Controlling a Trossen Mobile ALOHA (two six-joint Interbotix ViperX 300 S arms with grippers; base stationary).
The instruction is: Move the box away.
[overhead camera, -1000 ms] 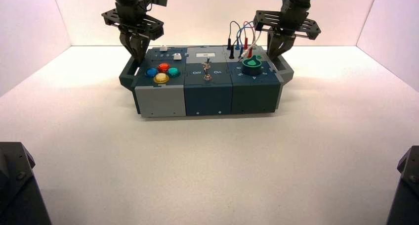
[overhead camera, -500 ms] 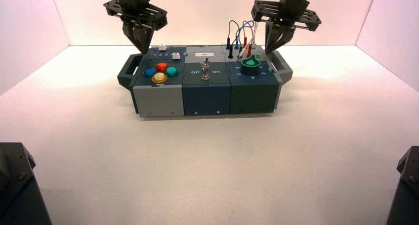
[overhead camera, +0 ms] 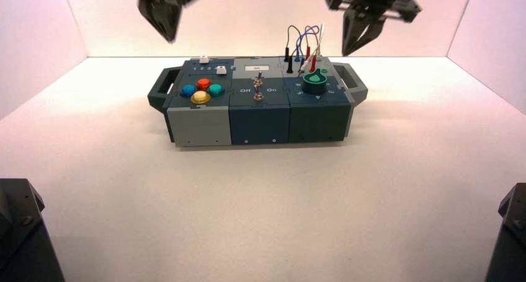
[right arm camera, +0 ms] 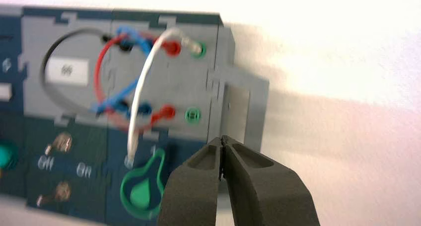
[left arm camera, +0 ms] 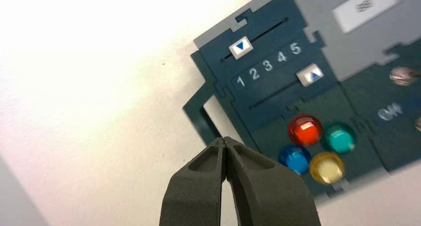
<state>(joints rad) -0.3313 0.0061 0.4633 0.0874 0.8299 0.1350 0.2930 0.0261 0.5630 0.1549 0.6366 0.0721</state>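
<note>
Box (overhead camera: 259, 102) below and between left jaws (overhead camera: 166, 23) and right jaws (overhead camera: 360, 33); both clenched, holding nothing.

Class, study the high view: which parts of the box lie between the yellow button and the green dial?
The two metal toggle switches, on the middle panel, lie between the yellow button and green dial.

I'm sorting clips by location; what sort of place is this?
Probably a robotics lab test station: pale walls enclose a plain work surface, and two robot arms hang over a panel box of buttons, switches and wires.
</note>
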